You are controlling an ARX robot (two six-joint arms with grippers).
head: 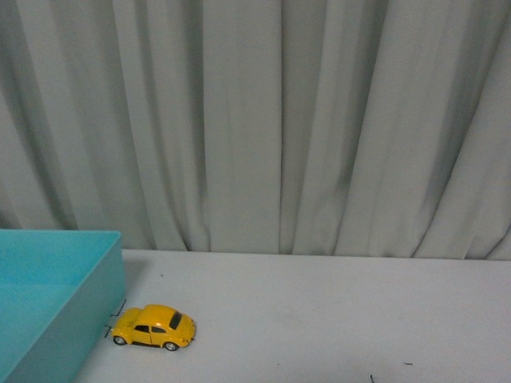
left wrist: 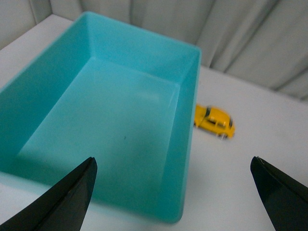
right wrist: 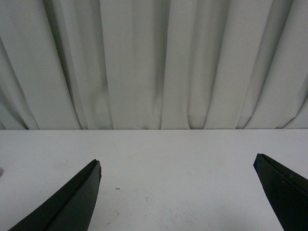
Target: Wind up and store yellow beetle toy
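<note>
The yellow beetle toy [head: 153,327] sits on its wheels in the lower left of the front view, on the white tabletop [head: 335,311], just beside the right wall of the open teal bin [head: 102,291]. Whether its nose touches that wall cannot be told. This layout probably serves the task: the toy stands free and upright, so it can be gripped and pulled back to wind it, while the bin next to it is likely where it gets stored. In the left wrist view the left jaws stand wide apart and hold nothing. They are poised above the near end of the bin [left wrist: 188,115], looking down into its bare interior, with the toy [left wrist: 214,121] beyond the bin's right side wall. So that arm seems raised and tilted downward, not yet lined up with the toy. The right jaws are also spread wide and empty, held low and nearly level over bare tabletop [right wrist: 183,154], facing the grey curtain [right wrist: 154,62]. Neither arm shows in the front view, so no grasp has begun.
</note>
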